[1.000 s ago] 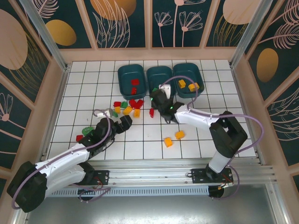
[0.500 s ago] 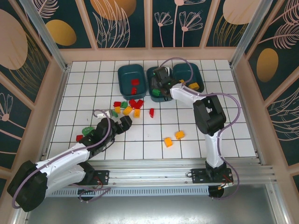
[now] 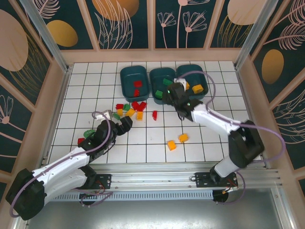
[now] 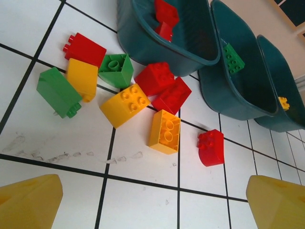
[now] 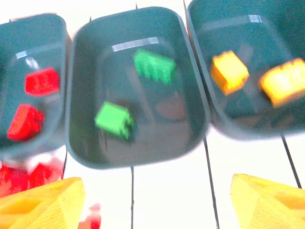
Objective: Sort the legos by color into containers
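Now left claw (image 4: 152, 205) and right claw (image 5: 153, 202) both gape empty; glossy studded legos (image 4: 164, 131) lie beside smooth rounded containers (image 4: 155, 52).

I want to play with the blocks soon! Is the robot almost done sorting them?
Not yet. Two red bricks, two green bricks and some yellow bricks sit in separate tubs. The right gripper and left gripper are open, holding nothing. The mixed pile and two orange bricks wait on the table.
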